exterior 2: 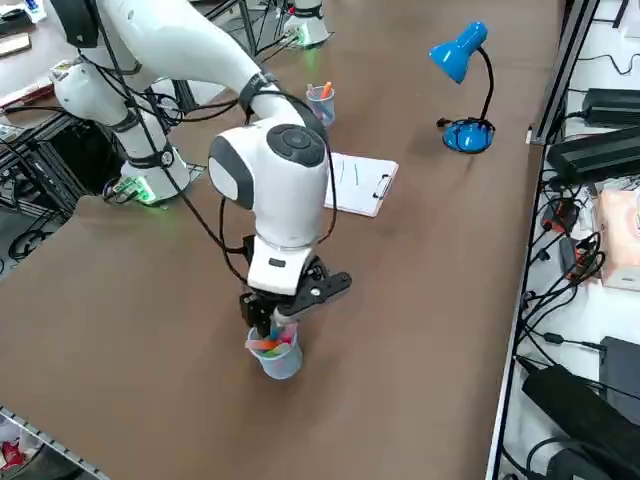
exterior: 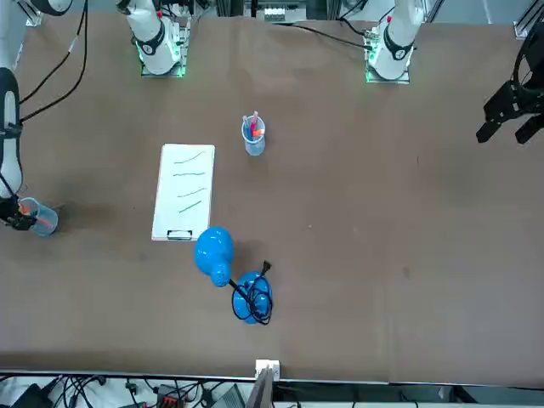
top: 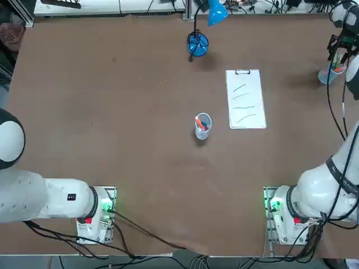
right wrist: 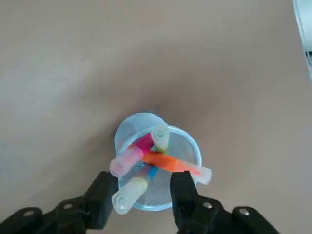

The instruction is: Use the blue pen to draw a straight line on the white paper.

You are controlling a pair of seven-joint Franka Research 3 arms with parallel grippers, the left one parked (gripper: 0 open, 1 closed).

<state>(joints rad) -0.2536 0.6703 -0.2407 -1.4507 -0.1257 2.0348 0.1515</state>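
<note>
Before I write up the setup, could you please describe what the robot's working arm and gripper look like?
The right arm is white with dark grey joint caps and loose black cables; its right gripper is black, with small silvery screws.

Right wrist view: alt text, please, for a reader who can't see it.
The right gripper reaches in with its fingers apart at a mesh cup of capped pens, one on each side of the blue pen; pink and orange ones lean beside it.
</note>
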